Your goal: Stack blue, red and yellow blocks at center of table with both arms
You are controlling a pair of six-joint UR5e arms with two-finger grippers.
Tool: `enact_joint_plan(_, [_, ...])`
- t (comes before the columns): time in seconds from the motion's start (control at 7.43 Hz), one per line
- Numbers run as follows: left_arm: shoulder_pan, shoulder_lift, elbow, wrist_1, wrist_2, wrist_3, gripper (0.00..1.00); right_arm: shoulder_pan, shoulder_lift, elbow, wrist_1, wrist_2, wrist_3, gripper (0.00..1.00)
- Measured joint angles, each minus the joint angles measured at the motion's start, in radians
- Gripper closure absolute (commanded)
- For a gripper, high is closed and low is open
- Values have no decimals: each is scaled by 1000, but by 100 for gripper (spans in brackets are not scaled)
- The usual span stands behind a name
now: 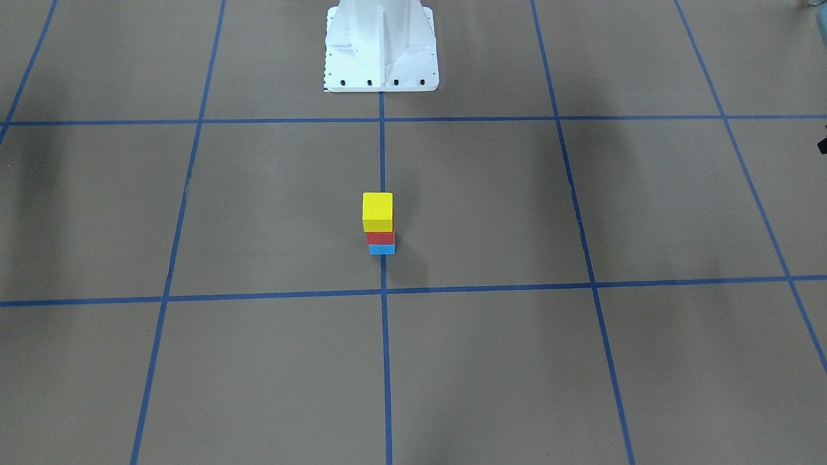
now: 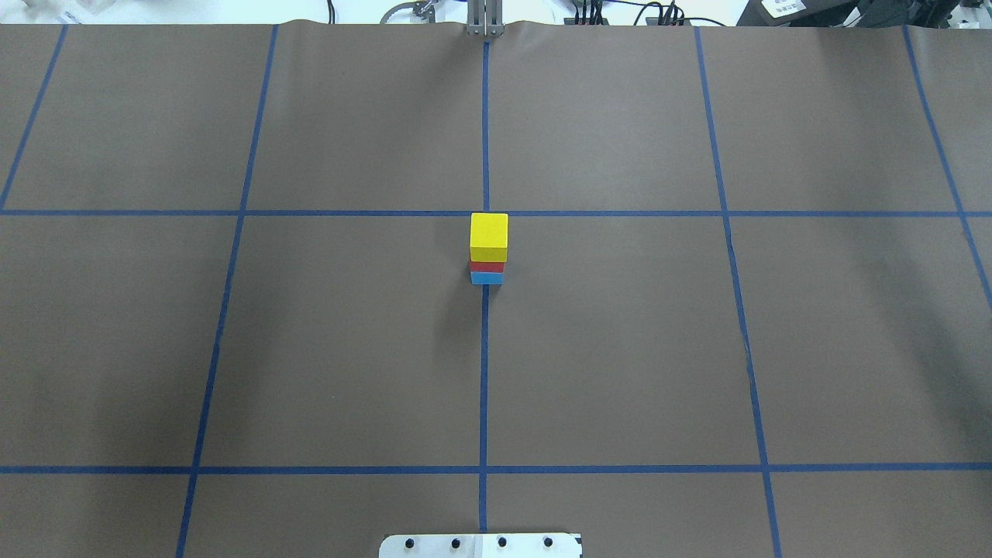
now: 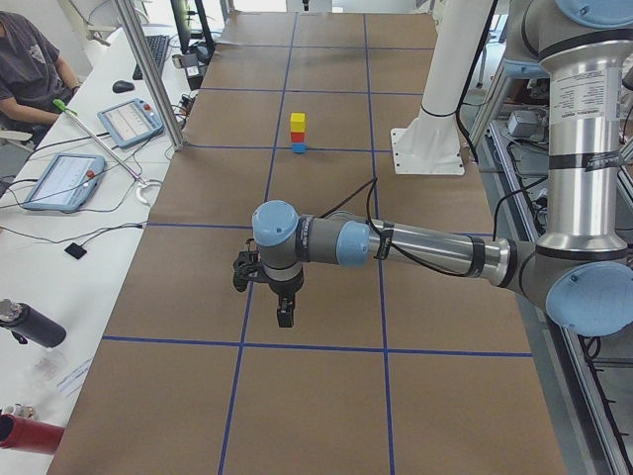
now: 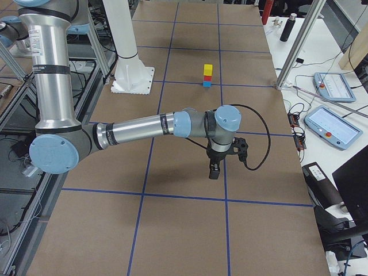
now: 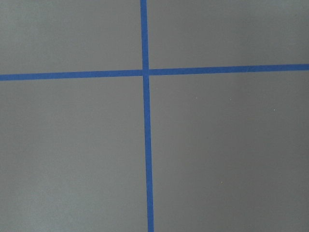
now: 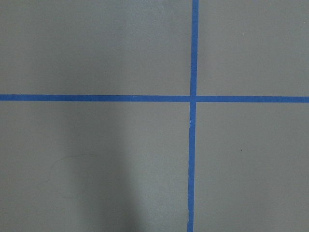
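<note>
The three blocks stand in one upright tower on the table [image 2: 620,349], on the centre tape line: blue block [image 2: 486,277] at the bottom, red block [image 2: 487,266] in the middle, yellow block [image 2: 489,236] on top. The front-facing view gives the same order, yellow [image 1: 377,210] over red [image 1: 380,237] over blue [image 1: 382,248]. Nothing touches the tower. Both arms are pulled far back from it. My left gripper [image 3: 285,315] and my right gripper [image 4: 214,171] hang over bare table, pointing down; only the side views show them, so I cannot tell whether they are open or shut. Both wrist views hold only tape lines.
The white pedestal [image 1: 381,51] stands behind the tower on the robot's side. Along the operators' side runs a white desk with tablets [image 3: 64,178], cables and bottles [image 3: 30,325]. A person [image 3: 25,69] sits there. A metal post [image 4: 299,43] rises at the table's edge.
</note>
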Motion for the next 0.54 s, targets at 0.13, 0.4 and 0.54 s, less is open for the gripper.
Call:
enact_joint_plan(0.13, [-2, 3, 0, 0, 0, -1, 0, 0, -1, 0, 0, 0, 0, 1])
enact_joint_plan(0.4, [-7, 5, 2, 0, 1, -4, 0, 0, -1, -1, 0, 0, -1, 1])
enact_joint_plan(0.54, [-8, 6, 3, 0, 1, -5, 0, 0, -2, -1, 0, 0, -1, 1])
